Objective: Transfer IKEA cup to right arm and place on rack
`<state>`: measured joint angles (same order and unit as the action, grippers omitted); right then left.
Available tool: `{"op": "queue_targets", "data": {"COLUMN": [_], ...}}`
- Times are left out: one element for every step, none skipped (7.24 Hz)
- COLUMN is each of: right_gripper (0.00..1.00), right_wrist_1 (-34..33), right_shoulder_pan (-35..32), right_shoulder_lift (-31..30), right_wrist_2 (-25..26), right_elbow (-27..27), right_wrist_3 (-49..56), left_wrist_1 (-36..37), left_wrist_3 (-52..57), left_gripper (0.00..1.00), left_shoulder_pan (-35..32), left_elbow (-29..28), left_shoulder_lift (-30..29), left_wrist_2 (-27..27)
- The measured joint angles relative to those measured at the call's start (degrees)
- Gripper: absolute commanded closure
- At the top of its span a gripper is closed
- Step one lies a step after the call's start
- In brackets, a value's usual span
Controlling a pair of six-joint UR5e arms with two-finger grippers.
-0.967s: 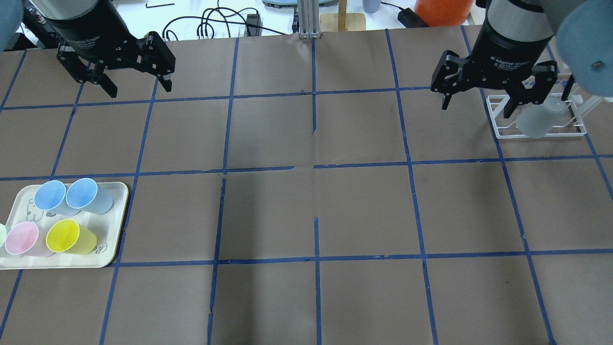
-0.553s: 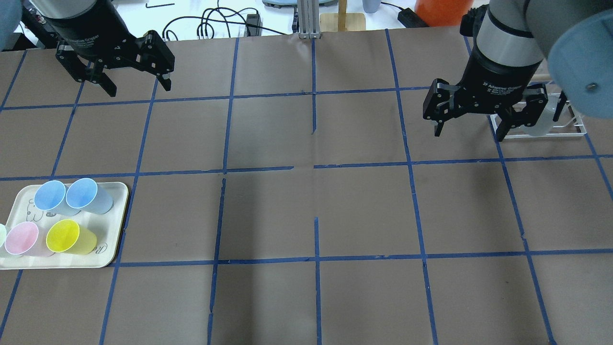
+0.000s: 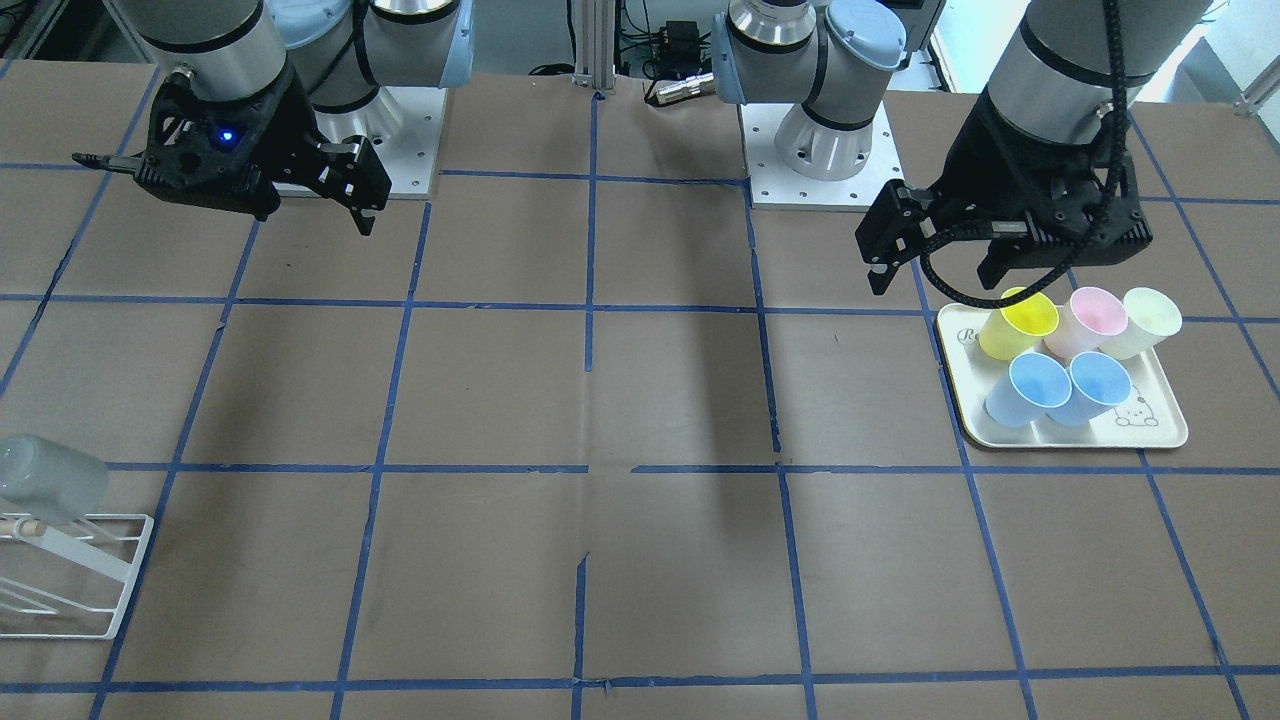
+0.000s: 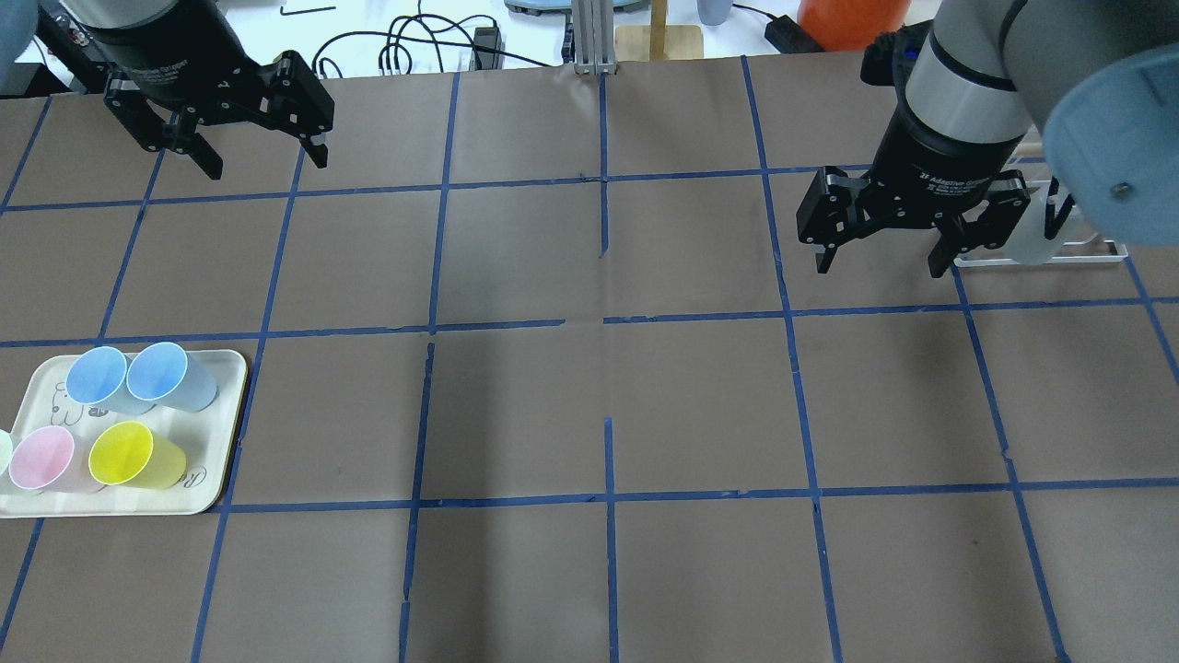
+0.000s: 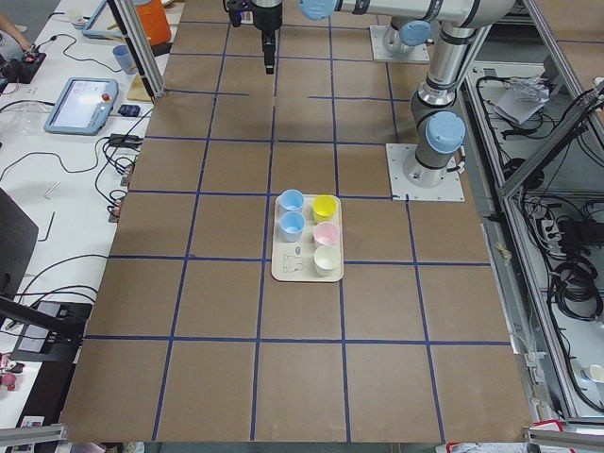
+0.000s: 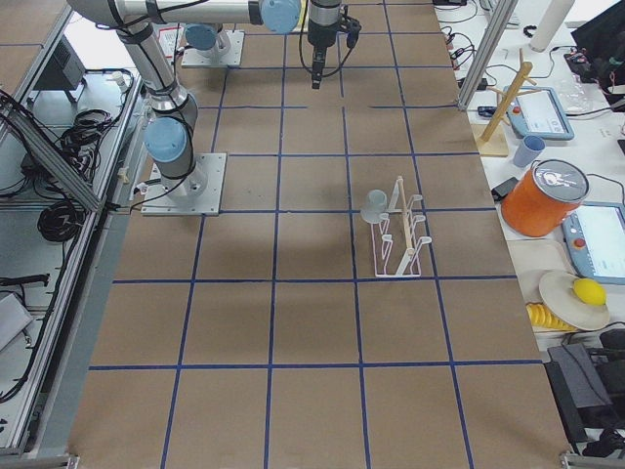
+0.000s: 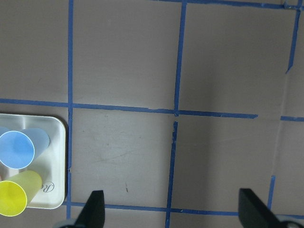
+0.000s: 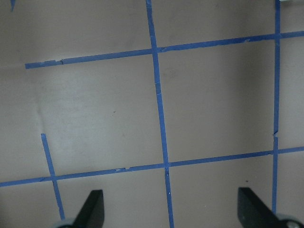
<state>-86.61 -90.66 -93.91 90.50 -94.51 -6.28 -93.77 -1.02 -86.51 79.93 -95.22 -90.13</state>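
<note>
1. Small pale-grey tapered plastic tumbler, no handle (IKEA cup point(image 3: 50, 478)): seen on the small white wire-frame rack point(image 3: 118, 582), tilted at the rack's upper end, by a wooden-tipped rod. Whether the rod goes inside the cup cannot be told.
2. Rack is stood on the brown paper-covered counter point(image 4: 700, 405) w/ blue tape grid, at the robot's right, toward the far edge from the robot.
3. Silver-grey right arm point(image 4: 963, 78) w/ light-blue joint caps is held above the counter; its black two-finger right hand point(image 4: 877, 267) is pointed down, fingers spread wide, nothing between them. It is held high and well away from the rack on the side toward the counter's middle, apart from the cup. In the right wrist view only bare counter and tape are shown btwn the fingers.
4. Black two-finger left hand point(image 4: 267, 168) is likewise spread wide and empty, held over the counter's far left part.
5. Cream rectangular tray point(image 4: 235, 405) is set near the robot's left. On it stand five tumblers, all upright: two blue cups point(image 3: 1030, 388), a yellow cup point(image 3: 1018, 322), a pink cup point(image 3: 1090, 318) and a cream cup point(image 3: 1145, 320).
6. Tray corner w/ one blue and the yellow cup is caught in the left wrist view.
</note>
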Motion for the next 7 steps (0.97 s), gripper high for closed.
{"op": "queue_targets", "data": {"right_gripper": [0.0, 0.0, 0.0, 0.0, 0.0, 0.0, 0.0], "right_wrist_1": [0.17, 0.38, 0.44, 0.51, 0.73, 1.09, 1.35], "right_shoulder_pan": [0.13, 0.29, 0.8, 1.61, 2.16, 2.38, 2.46], "right_shoulder_lift": [-0.11, -0.14, -0.14, -0.3, -0.76, -1.33, -1.62], "right_wrist_2": [-0.04, -0.09, -0.19, -0.29, -0.6, -1.18, -1.61], "right_elbow": [-0.06, -0.13, -0.18, -0.15, -0.06, -0.01, 0.0], "right_wrist_3": [1.32, 3.4, 5.43, 6.71, 7.16, 7.28, 7.32], "left_wrist_1": [0.07, 0.11, 0.14, 0.15, 0.16, 0.17, 0.16], "left_wrist_3": [-0.02, -0.03, -0.03, -0.03, -0.03, -0.03, -0.03], "left_gripper": [0.0, 0.0, 0.0, 0.0, 0.0, 0.0, 0.0], "left_shoulder_pan": [-0.05, -0.15, -0.22, -0.23, -0.24, -0.24, -0.24], "left_elbow": [-0.1, -0.1, -0.09, -0.09, -0.07, -0.05, -0.04], "left_shoulder_lift": [-0.49, -0.77, -0.85, -0.85, -0.85, -0.85, -0.81], "left_wrist_2": [0.0, -0.12, -0.18, -0.21, -0.22, -0.22, -0.24]}}
